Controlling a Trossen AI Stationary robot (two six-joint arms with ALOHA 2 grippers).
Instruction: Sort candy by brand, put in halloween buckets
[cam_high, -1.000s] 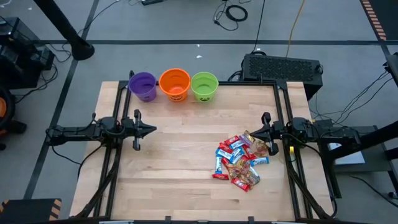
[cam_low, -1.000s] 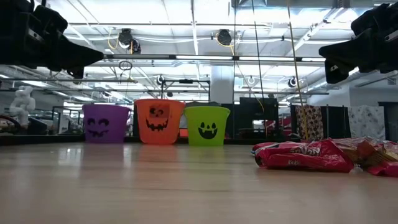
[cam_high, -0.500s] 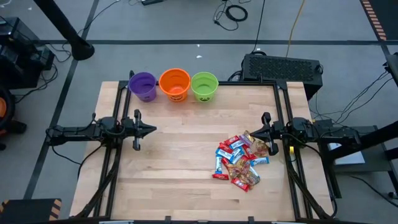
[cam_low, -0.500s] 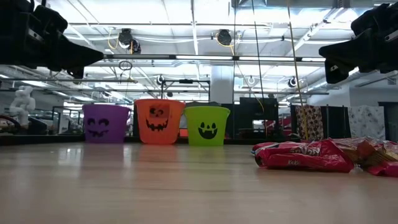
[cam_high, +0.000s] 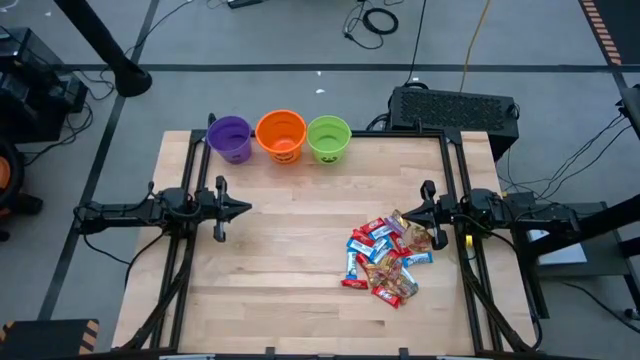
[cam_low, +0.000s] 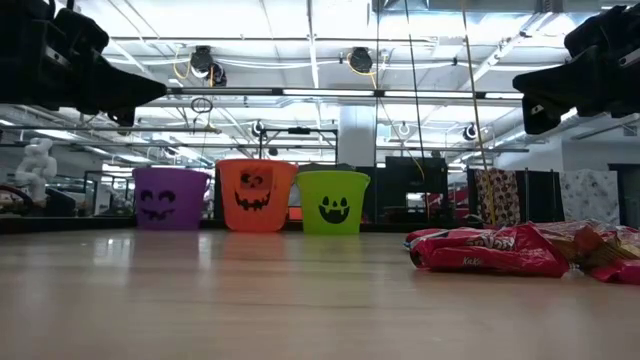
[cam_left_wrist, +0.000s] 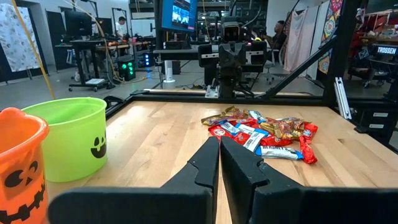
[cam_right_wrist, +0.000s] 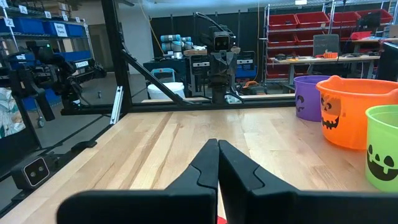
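Note:
A heap of candy in red, blue and gold wrappers lies on the wooden table toward its right side, also seen in the left wrist view and low view. Three halloween buckets stand in a row at the far edge: purple, orange, lime green. My left gripper hovers shut at the table's left, pointing level at the candy. My right gripper hovers shut high above the heap's right edge, pointing left.
Black arm frames run along the table's left and right sides. A black box sits beyond the far right corner. Bare wood lies between the grippers and in front of the buckets.

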